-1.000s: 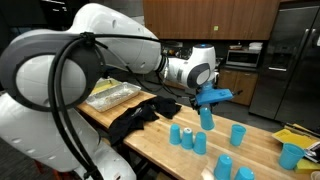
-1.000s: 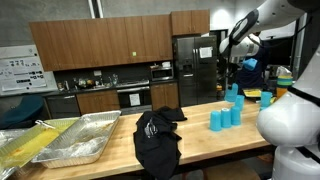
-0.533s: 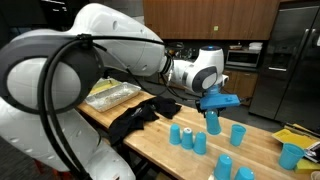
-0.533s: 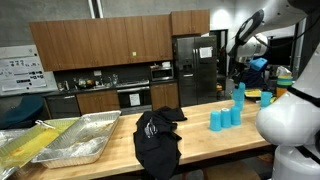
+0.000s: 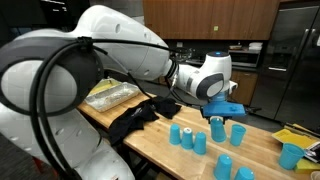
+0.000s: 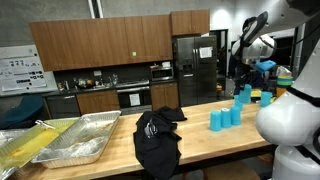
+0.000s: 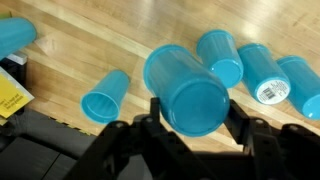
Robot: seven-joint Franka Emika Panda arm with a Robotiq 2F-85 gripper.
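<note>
Gripper (image 7: pixel 192 112) fingertips are hiding behind the cup (image 7: pixel 185 88), and the arm's bulk is covering much of the counter (image 5: pixel 160 150) in an exterior view. Other cups (image 7: pixel 220 55) are standing just beside it, with a black cloth (image 5: pixel 135 118) well apart. The jaws are sitting about half closed, clamping the plain blue cup over the counter.

A long butcher-block countertop (image 5: pixel 262 152) carries everything. At one end lie two foil trays (image 6: pixel 88 140), with a crumpled black cloth (image 6: pixel 157 140) just beside them. Further along stand blue plastic cups (image 5: pixel 187 138), three in a close cluster and others scattered apart. A flat yellow item (image 5: pixel 298 137) lies near the far edge.
</note>
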